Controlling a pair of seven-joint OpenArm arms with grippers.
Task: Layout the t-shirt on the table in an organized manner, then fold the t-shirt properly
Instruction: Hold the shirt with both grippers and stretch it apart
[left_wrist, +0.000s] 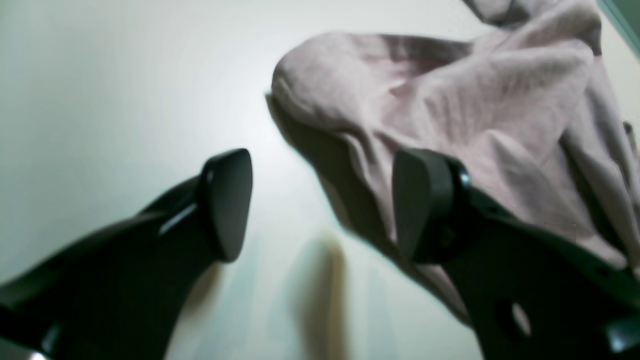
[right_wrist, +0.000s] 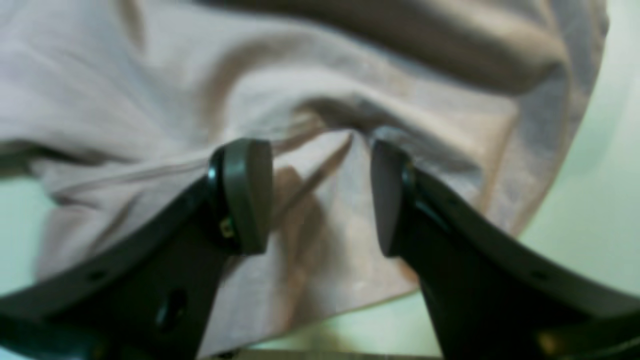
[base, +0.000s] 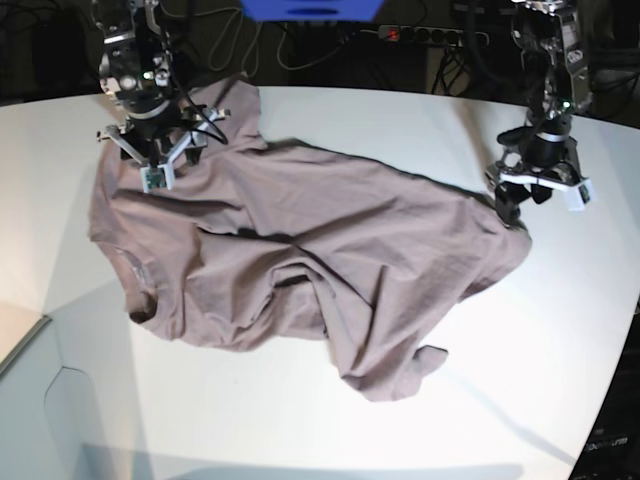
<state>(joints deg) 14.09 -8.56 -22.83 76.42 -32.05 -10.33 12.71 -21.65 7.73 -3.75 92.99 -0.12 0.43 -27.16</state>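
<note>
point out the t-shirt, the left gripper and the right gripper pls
t-shirt (base: 300, 250): base view, wrinkled middle of the body.
left gripper (left_wrist: 322, 205): left wrist view, gap between its open fingertips.
right gripper (right_wrist: 322, 197): right wrist view, gap between its open fingertips, over cloth.

Both wrist views were soft with blur, so the weave and seams of the t-shirt (right_wrist: 150, 90) could not be read there. In the left wrist view the garment ran off the top and right edges, and a tan smear (left_wrist: 325, 295) on the table (left_wrist: 100, 100) was too blurred to identify. In the base view the left gripper (base: 512, 208) hid the shirt's corner beneath it, and the arms were cut off at the top edge.
</note>
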